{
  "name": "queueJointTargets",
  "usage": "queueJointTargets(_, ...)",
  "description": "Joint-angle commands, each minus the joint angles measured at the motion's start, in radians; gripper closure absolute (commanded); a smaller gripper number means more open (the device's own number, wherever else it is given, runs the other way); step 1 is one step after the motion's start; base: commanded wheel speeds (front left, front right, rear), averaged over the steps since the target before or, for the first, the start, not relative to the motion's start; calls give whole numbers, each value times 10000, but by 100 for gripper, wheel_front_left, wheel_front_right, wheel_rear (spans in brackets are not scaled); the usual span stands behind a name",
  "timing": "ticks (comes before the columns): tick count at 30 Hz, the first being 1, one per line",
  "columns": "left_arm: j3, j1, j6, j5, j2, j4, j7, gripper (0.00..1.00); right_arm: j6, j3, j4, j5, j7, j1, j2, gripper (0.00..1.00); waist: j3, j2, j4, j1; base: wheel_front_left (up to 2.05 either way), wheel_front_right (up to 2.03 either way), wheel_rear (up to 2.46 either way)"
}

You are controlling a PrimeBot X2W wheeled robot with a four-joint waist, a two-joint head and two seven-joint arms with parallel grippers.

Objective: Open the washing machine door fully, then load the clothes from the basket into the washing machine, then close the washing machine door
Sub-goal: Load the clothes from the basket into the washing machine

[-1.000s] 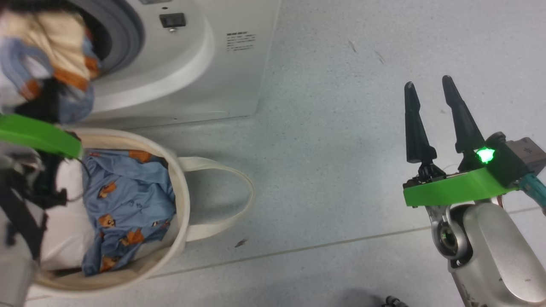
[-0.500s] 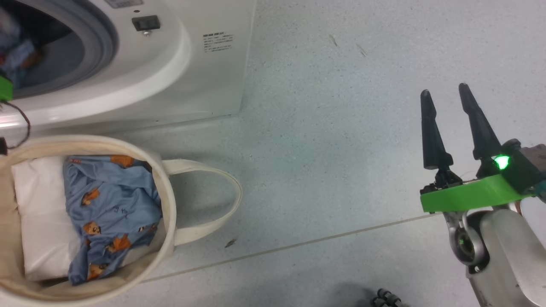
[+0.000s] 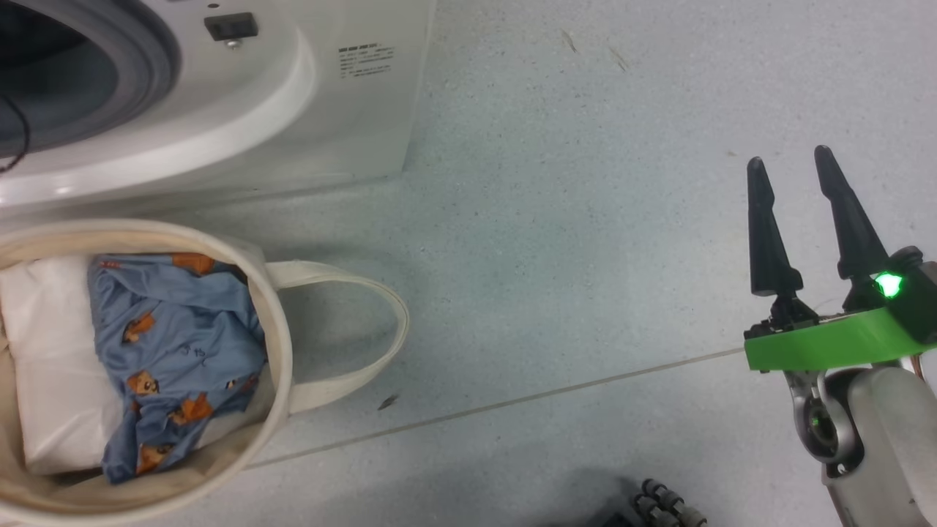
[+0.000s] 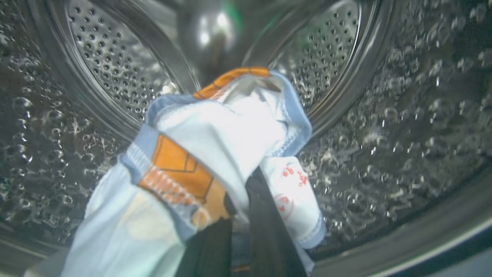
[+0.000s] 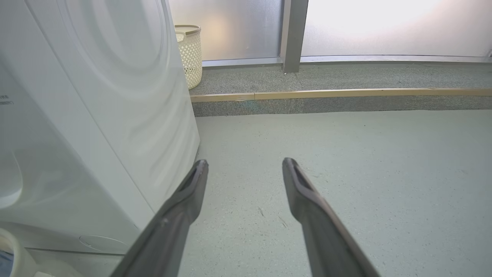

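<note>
— While the left fingers are starting to let go of a garment deep inside the drum, how is that cloth likely behaving?
— I'm judging it soft, light and limp; it is bunching over the fingers and drooping to one side, so it is probably going to slump once let go, perhaps clinging a little
— And the rest?
— More clothes are lying crumpled in the basket beside a white pad, just in front of the washing machine. I'm thinking a raised fold is offering the best hold. The right fingers are hanging wide apart over the floor, holding nothing
</note>
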Motion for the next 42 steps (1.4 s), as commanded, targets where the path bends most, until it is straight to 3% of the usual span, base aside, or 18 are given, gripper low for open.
queueJointTargets(1, 312, -325, -1, 85, 442, -362, -59, 100, 6, 42, -327, -68, -122, 293, -148, 0, 25, 0, -26, -1, 0, 0, 0)
queueJointTargets(2, 405, -309, -36, 156, 396, -366, -59, 100, 6, 33, -326, -70, -122, 284, -141, 0, 33, 0, -38, -1, 0, 0, 0)
queueJointTargets(3, 551, -327, -81, 186, 348, -452, -59, 0, 6, 30, -320, -69, -122, 277, -135, 0, 43, 0, -49, -1, 0, 0, 0)
queueJointTargets(7, 877, -202, -255, 315, 14, -223, -59, 0, 6, 48, -233, -53, -122, 246, -92, 0, 11, 0, -37, -1, 0, 0, 0)
queueJointTargets(11, 547, -334, -336, 482, -243, 1375, -38, 0, 6, 149, -123, -17, -122, 179, -70, 0, -135, 0, 27, -1, 0, 0, 0)
queueJointTargets(15, 331, -452, -205, 514, -485, 2800, 936, 0, 6, 285, 71, 39, -122, 97, -38, 0, -352, 0, 85, -1, 0, 0, 0)
queueJointTargets(19, 282, -311, -93, 405, -752, 3169, 1761, 0, 6, 343, 262, 135, -122, -31, 24, 0, -581, 0, 208, -1, 0, 0, 0)
queueJointTargets(22, 267, -15, -128, 328, -929, 3235, 1647, 0, 6, 344, 361, 251, -122, -114, 152, 0, -881, 0, 354, -1, 0, 0, 0)
queueJointTargets(26, 253, 586, -281, 230, -1129, 3251, 619, 0, 6, 462, 553, 372, -122, -116, 280, 0, -1432, 0, 575, -1, 0, 0, 0)
queueJointTargets(33, 94, 1957, -455, 179, -1464, 2880, -27, 0, 6, 723, 960, 596, -122, -115, 497, 0, -2279, 0, 1081, -1, 0, 0, 0)
queueJointTargets(42, 319, 4358, -496, 89, -1760, -154, -56, 0, 6, 908, 1202, 774, -122, -106, 775, 0, -2914, 0, 1692, -1, 0, 0, 0)
